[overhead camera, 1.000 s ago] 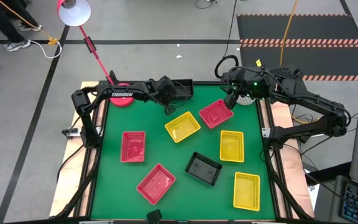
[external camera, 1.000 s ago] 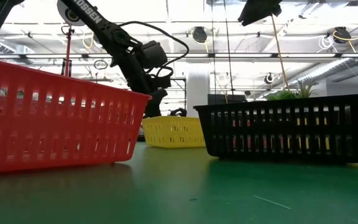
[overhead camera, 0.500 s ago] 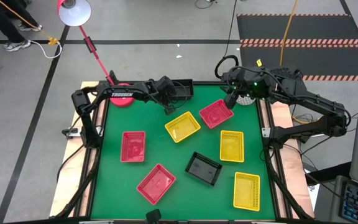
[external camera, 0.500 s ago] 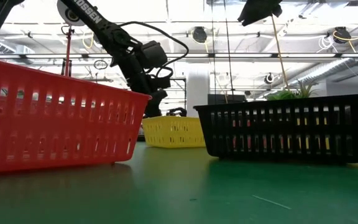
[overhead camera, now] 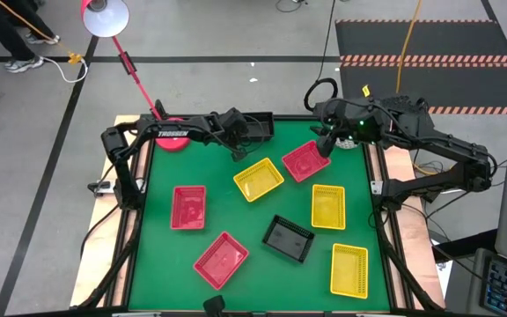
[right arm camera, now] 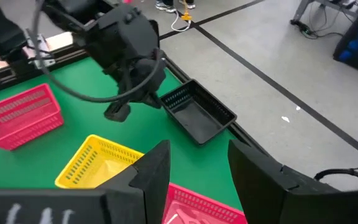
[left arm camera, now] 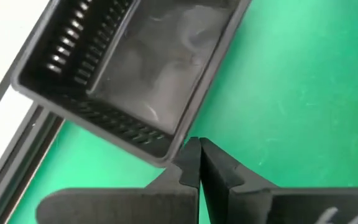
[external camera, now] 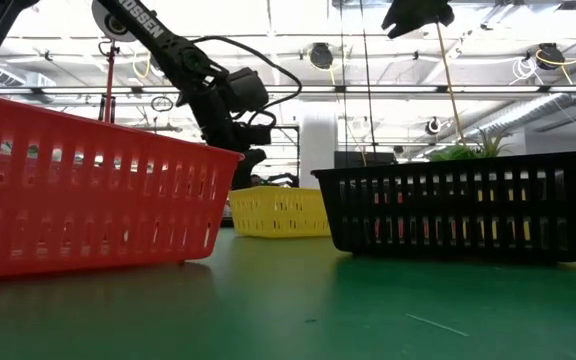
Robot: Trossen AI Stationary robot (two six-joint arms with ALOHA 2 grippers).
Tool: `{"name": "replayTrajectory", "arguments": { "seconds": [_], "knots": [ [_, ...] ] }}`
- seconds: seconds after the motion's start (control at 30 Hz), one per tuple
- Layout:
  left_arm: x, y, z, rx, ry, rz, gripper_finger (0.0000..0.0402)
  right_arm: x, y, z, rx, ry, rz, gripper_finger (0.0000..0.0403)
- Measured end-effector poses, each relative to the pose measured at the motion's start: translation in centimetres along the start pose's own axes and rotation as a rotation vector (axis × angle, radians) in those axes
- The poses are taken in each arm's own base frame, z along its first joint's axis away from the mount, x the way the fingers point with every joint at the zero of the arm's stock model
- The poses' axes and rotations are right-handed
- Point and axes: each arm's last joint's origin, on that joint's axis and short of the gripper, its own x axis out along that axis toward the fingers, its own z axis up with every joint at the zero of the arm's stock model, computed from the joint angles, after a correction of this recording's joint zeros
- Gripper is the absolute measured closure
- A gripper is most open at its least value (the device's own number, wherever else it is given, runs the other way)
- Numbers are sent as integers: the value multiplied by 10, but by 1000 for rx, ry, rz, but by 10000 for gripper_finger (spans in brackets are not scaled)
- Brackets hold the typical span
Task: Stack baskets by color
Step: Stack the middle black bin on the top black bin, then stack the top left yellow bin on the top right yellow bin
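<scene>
Several baskets lie on the green table: red ones (overhead camera: 188, 207) (overhead camera: 221, 260) (overhead camera: 304, 160), yellow ones (overhead camera: 259, 179) (overhead camera: 327, 206) (overhead camera: 349, 269), and a black one (overhead camera: 288, 238). Another black basket (overhead camera: 259, 128) (left arm camera: 135, 68) sits flat at the far edge. My left gripper (overhead camera: 238, 153) (left arm camera: 199, 152) is shut, its tips right beside that basket's corner. My right gripper (overhead camera: 323, 146) (right arm camera: 197, 168) hangs open, high above the far red basket, with nothing between its fingers. My left gripper's shut fingertips (left arm camera: 191, 149) stand at the black basket's corner (left arm camera: 174, 148), slanting down from the table's left. Whether they touch the corner I cannot tell. The basket rests flat on the table.
A pink-red lamp base (overhead camera: 172, 141) stands at the far left corner, and its stem leans out over the floor. In the low view a red basket (external camera: 88, 190) and a black basket (external camera: 458, 205) stand close to the camera. Open green table lies between the baskets.
</scene>
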Motion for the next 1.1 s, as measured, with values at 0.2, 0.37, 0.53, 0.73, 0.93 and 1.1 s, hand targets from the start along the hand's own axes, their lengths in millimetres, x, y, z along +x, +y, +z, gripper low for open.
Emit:
{"name": "replayTrajectory", "arguments": {
  "seconds": [0.2, 0.37, 0.53, 0.73, 0.93, 1.1],
  "knots": [
    [0, 2, 1, 7, -15, 9, 384, -2, 6, -1, -16, 0, 23, 245],
    [0, 5, 1, -5, -14, 13, 394, -2, 9, -2, 2, 1, 35, 245],
    [-6, 2, 0, -55, 5, -15, 396, -3, 11, -2, 0, 1, 47, 245],
    [-43, -14, 4, -141, -20, -52, 386, -4, 12, -5, 51, 26, 45, 245],
    [-90, -36, 10, -205, -112, -125, 385, -3, 11, -9, 69, 76, 31, 245],
    [-126, -54, 11, -252, -188, -194, 385, -3, 10, -13, 119, 115, 15, 245]
  ]
}}
